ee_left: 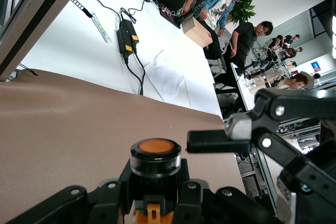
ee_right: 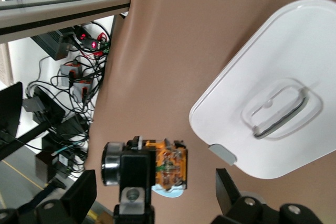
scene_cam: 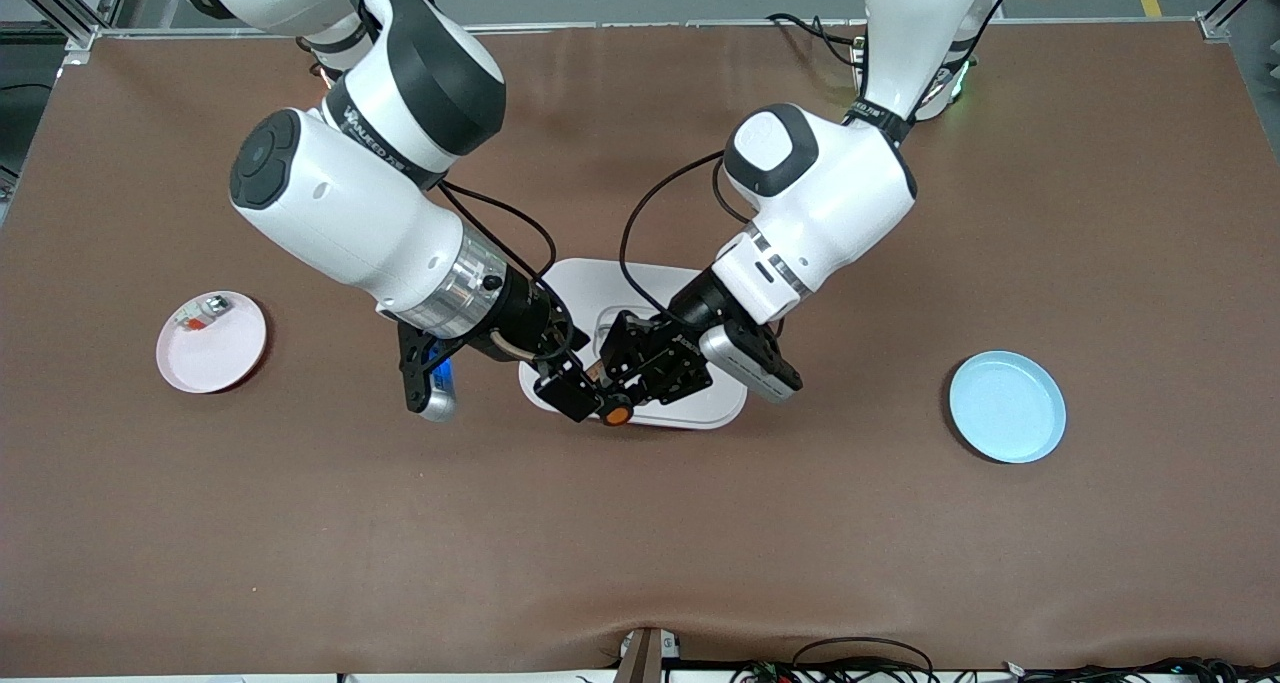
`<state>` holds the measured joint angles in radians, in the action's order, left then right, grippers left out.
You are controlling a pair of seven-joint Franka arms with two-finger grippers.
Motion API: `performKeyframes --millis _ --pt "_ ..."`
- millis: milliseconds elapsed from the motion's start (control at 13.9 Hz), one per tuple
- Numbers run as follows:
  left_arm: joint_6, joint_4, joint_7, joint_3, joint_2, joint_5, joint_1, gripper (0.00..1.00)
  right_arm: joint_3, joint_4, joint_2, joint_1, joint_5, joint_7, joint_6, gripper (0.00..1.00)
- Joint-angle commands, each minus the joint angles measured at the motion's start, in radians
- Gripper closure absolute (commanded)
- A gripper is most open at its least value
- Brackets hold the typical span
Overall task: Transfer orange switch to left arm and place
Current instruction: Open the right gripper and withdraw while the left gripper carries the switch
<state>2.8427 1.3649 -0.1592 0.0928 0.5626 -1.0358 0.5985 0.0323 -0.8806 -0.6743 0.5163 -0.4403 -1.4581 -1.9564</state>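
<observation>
Switch: the orange switch (scene_cam: 616, 414) hangs over the box's edge nearest the front camera, orange cap facing that camera.
Left tool: my left tool (scene_cam: 612, 399) is clamped on the orange switch's black body; the left wrist view shows the cap (ee_left: 155, 147) upright between my fingers.
Right tool: my right tool (scene_cam: 572, 388) stands wide, fingers either side of the switch, not gripping it.
Box: the box (scene_cam: 600, 293) sits at the middle of the surface, lid on, under both tools.
Pink plate: pink plate (scene_cam: 236, 358) near the right arm's end, holding a small silver part (scene_cam: 205, 312).
Blue plate: blue plate (scene_cam: 1007, 406) near the left arm's end.
</observation>
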Motion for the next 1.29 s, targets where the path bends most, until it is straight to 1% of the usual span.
performKeyframes --millis 0,216,431,503,647,791,935,1079,1222 --pt "0.007 0.023 -0.023 -0.001 -0.022 0.01 0.0 1.0 -0.003 0.012 0.015 -0.035 0.014 0.105 0.091 0.0" --pt "0.006 0.107 -0.06 -0.001 -0.076 0.011 -0.009 1.0 -0.005 0.012 0.039 -0.085 0.014 0.211 0.2 0.0" --pt "-0.005 0.235 -0.115 -0.001 -0.162 0.01 -0.025 1.0 -0.003 0.011 0.064 -0.143 0.015 0.345 0.324 0.0" --pt "-0.008 0.276 -0.138 -0.001 -0.191 0.01 -0.035 1.0 -0.002 0.009 0.07 -0.163 0.028 0.401 0.362 0.0" --pt "-0.051 0.345 -0.169 -0.002 -0.249 0.01 -0.055 1.0 -0.003 0.008 0.094 -0.206 0.081 0.543 0.457 0.0" --pt "-0.152 0.373 -0.183 -0.004 -0.289 0.01 -0.092 1.0 -0.003 0.006 0.111 -0.267 0.109 0.701 0.545 0.0" --pt "-0.288 0.382 -0.186 -0.007 -0.314 0.016 -0.155 1.0 -0.003 0.006 0.119 -0.344 0.127 0.857 0.617 0.0" --pt "-0.409 0.381 -0.183 -0.005 -0.343 0.106 -0.222 1.0 -0.003 0.005 0.134 -0.428 0.163 1.054 0.692 0.0" --pt "-0.544 0.376 -0.175 -0.007 -0.381 0.202 -0.284 1.0 -0.005 0.005 0.14 -0.492 0.218 1.203 0.729 0.0"
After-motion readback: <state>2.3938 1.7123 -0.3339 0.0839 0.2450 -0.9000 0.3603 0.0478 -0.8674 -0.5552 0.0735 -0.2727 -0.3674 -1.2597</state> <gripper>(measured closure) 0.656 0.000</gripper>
